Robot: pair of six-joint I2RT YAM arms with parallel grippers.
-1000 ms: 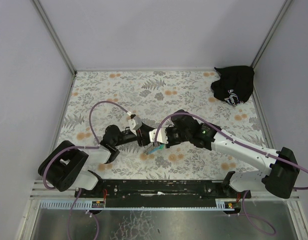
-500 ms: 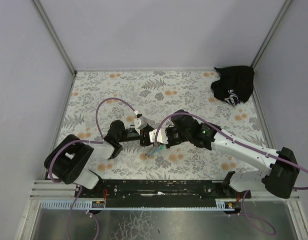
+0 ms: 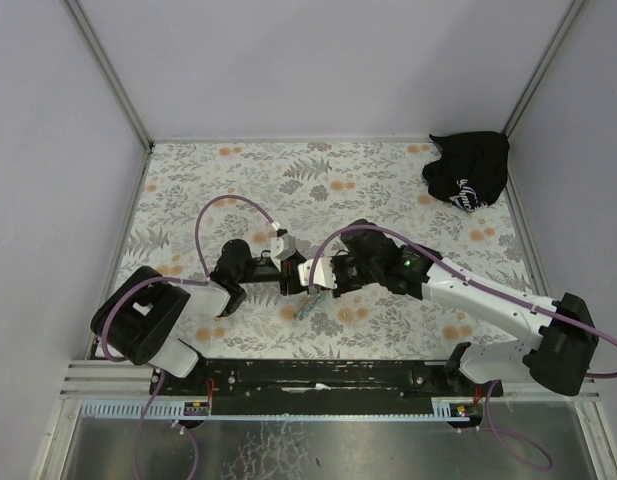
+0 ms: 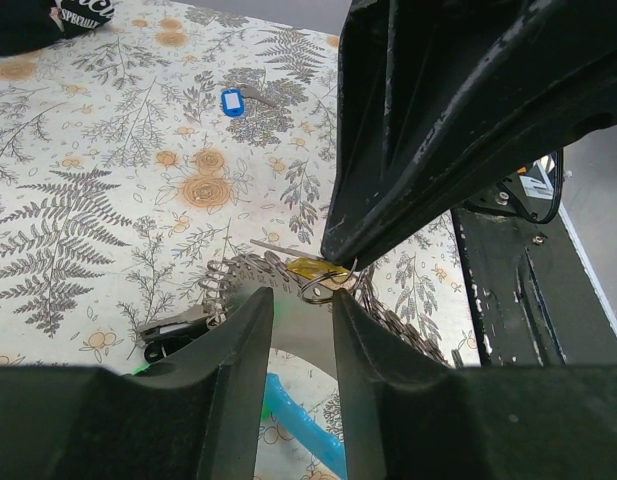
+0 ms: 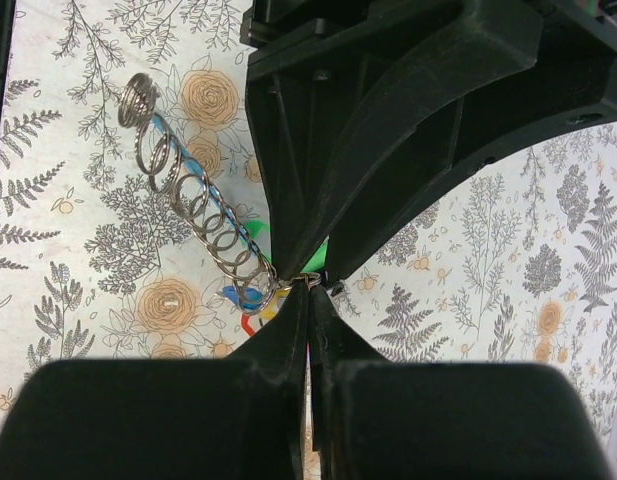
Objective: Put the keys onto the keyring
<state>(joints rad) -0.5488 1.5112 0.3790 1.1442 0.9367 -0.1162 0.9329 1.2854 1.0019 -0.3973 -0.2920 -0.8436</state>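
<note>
The keyring is a bundle of a small metal ring (image 4: pixel 326 283), a grey metal coil (image 5: pixel 193 215), a light-blue strap (image 4: pixel 300 422) and a green piece (image 5: pixel 324 250). It hangs between the two grippers above the table (image 3: pixel 308 300). My right gripper (image 5: pixel 310 280) is shut on the small ring. My left gripper (image 4: pixel 304 298) faces it with a narrow gap between its fingers, their tips right at the ring. A yellow key head (image 4: pixel 313 267) sits against the ring. A blue key (image 4: pixel 231 101) lies alone on the table farther off.
A black cloth bag with white print (image 3: pixel 468 172) lies in the far right corner. The floral tablecloth (image 3: pixel 288 180) covers the table between grey walls. Purple cables loop over both arms.
My left arm has swung right and brought its gripper up to the right gripper's tips, and its jaws have narrowed a little. The right gripper has held still on the ring.
</note>
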